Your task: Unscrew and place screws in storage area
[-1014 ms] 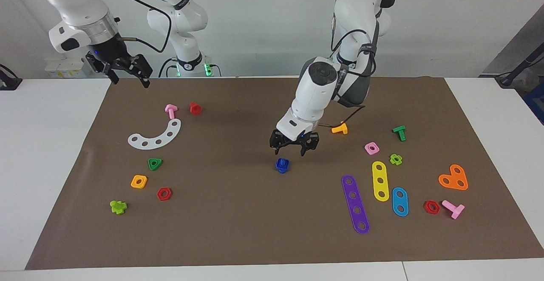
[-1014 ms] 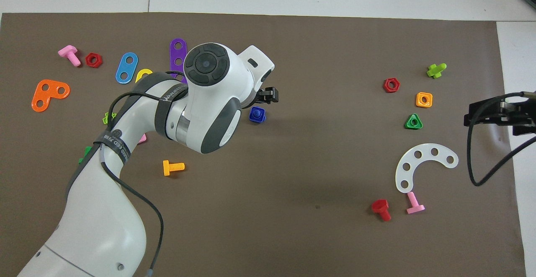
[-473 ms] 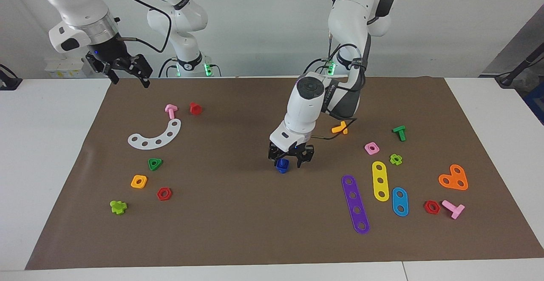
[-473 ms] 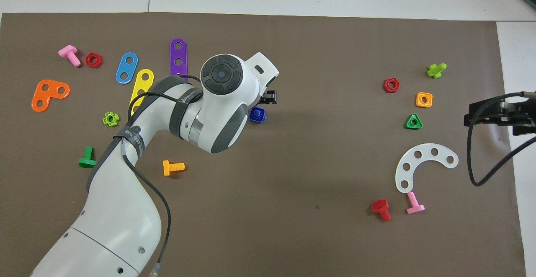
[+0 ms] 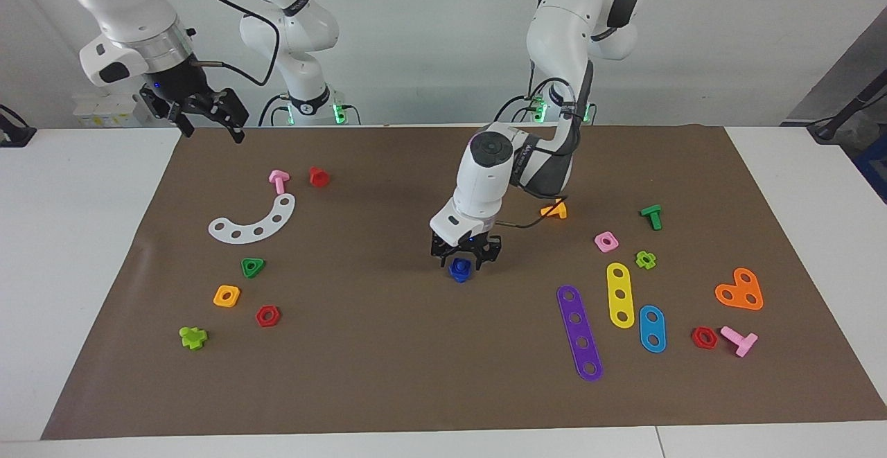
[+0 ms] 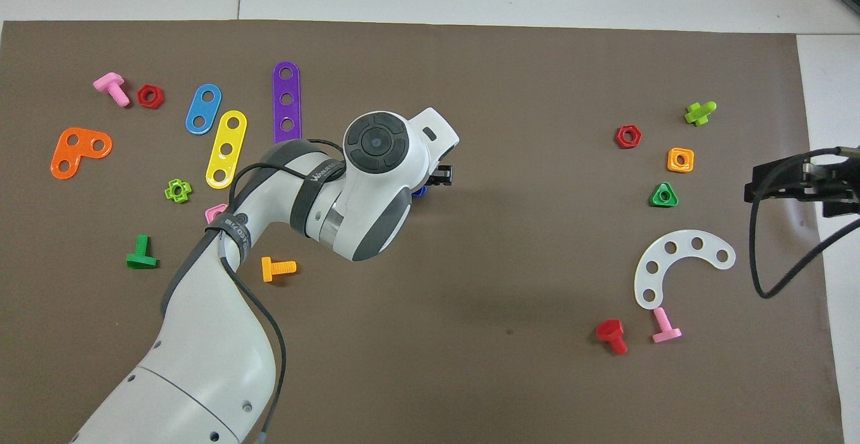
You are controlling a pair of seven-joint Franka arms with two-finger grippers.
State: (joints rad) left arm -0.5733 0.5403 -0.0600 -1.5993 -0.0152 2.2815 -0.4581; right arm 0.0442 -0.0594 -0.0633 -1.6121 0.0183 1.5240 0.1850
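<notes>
Altogether one blue screw [image 5: 459, 269], two red hexagonal nuts [image 5: 267, 316].

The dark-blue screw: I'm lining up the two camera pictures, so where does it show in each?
Facing view: the dark-blue screw sits mid-mat, directly under the left gripper.
Overhead view: only a blue sliver shows, beside that arm's wrist.
Shared landmark: the orange bolt, nearer to the robots than the screw.

White arms [image 5: 485, 174], grey joint bands, black cables, black end effectors; "WANJEED" strap.
</notes>
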